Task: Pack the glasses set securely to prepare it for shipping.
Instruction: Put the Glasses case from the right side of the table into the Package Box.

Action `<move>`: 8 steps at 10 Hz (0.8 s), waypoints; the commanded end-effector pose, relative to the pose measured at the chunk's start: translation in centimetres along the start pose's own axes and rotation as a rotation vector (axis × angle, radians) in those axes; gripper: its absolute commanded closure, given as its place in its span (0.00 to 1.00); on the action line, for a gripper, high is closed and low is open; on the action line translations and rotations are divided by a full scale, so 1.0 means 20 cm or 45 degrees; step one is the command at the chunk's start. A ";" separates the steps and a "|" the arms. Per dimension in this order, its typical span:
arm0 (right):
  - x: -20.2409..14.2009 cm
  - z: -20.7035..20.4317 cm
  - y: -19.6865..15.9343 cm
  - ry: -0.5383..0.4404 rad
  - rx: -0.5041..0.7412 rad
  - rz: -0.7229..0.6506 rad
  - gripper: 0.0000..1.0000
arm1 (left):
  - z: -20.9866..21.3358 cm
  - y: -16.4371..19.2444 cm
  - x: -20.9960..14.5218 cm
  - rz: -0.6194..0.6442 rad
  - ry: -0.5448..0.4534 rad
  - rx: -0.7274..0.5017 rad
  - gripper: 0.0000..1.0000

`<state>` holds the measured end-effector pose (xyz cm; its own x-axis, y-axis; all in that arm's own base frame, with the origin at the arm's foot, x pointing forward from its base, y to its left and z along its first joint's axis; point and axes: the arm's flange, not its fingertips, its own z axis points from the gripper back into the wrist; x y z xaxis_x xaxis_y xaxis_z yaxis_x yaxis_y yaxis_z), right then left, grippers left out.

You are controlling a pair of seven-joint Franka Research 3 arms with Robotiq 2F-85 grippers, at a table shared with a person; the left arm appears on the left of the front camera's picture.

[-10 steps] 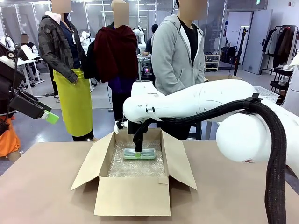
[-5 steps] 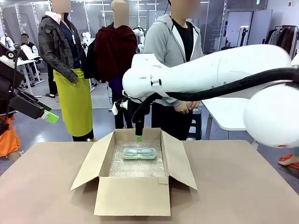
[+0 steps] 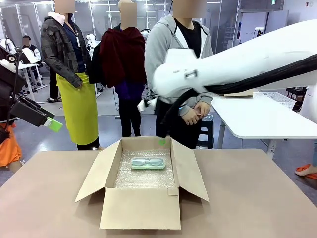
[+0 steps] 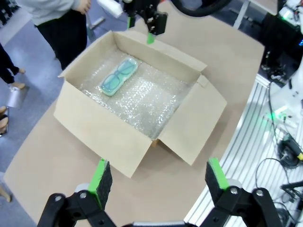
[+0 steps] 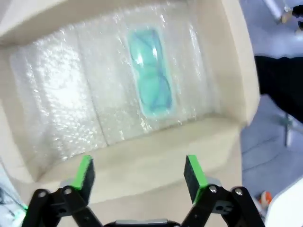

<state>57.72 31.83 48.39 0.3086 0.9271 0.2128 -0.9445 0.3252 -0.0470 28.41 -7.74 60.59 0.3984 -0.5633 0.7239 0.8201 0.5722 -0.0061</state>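
Two grippers, and both were empty. Well off to the left of the cardboard box [image 3: 141, 208], and high above it, the left gripper [image 3: 53, 124] hung with its fingers spread wide and nothing between the green pads. Its wrist camera looked down on the whole open box from there.

Into the box now. All flaps stood open and bubble wrap [image 3: 143, 177] covered the floor. The mint green glasses case [image 3: 147, 162] lay flat on that wrap toward the box's far wall, its long side running along that wall. The glasses showed through its translucent shell, and nothing was touching it.

Just above the box's far rim, over the case's right end, the right gripper [image 3: 162, 141] hovered with its pads pointing down. Its fingers stood apart and well clear of the case. In its wrist view the gap between the pads held only a box wall, no object clamped.

Beyond the box's far side, a shade to the right, a person in a grey hoodie [image 3: 168, 49] stood with both hands [image 3: 193, 111] clasped in front. Under the box lay the brown table [image 3: 44, 198].
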 end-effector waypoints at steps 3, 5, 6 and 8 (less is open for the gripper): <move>-0.78 0.49 0.44 -0.174 -0.199 -0.355 0.05 | 0.01 0.00 0.00 -0.005 -0.005 -0.003 0.00; -1.09 0.62 0.55 -0.192 -0.240 -0.592 0.05 | 0.01 0.00 0.00 -0.005 -0.005 -0.003 0.00; -1.21 0.67 0.60 -0.149 -0.249 -0.727 0.05 | 0.01 0.00 0.00 -0.005 -0.005 -0.003 0.00; -1.43 0.68 0.67 -0.160 -0.265 -0.949 0.05 | 0.01 0.00 0.00 -0.005 -0.005 -0.003 0.00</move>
<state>35.59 7.05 55.33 0.7735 0.5101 0.3761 -0.5341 0.8442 -0.0465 28.42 -7.75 60.61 0.3985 -0.5636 0.7236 0.8197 0.5728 -0.0052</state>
